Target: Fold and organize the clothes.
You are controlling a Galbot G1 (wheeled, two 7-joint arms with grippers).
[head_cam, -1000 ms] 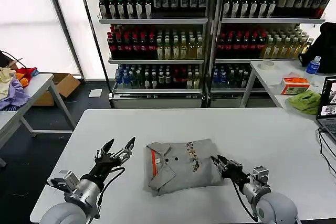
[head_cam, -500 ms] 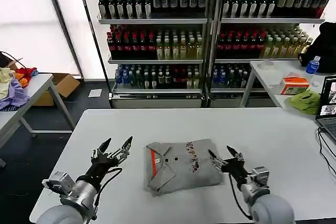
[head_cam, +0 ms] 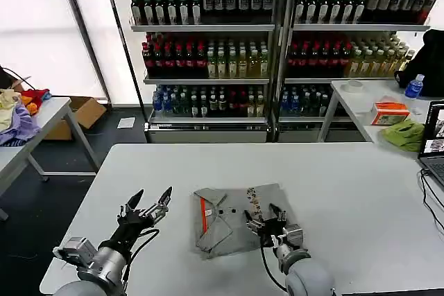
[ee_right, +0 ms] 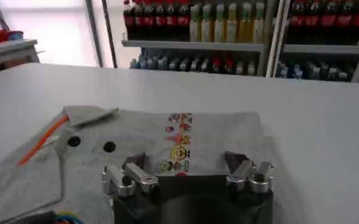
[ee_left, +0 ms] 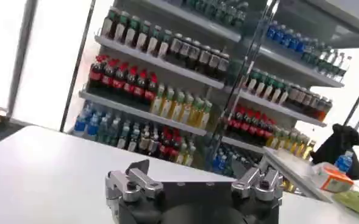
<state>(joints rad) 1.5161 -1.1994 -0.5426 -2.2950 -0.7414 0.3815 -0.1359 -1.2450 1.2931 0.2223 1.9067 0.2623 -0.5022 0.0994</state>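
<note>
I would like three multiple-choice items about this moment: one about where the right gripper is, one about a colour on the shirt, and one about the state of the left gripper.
1. Where is the right gripper?
A. Over the folded grey shirt
B. On the side table
C. Beside the shelves

2. What colour is the shirt's collar lining?
A. Blue
B. Orange
C. Green

3. How is the left gripper?
A. Shut on the shirt
B. Open, apart from the shirt
C. Shut on a bottle

Answers:
1. A, its open fingers sit above the shirt's printed part.
2. B, an orange strip runs by the buttons.
3. B, its fingers are spread over the white table, left of the shirt.
</note>
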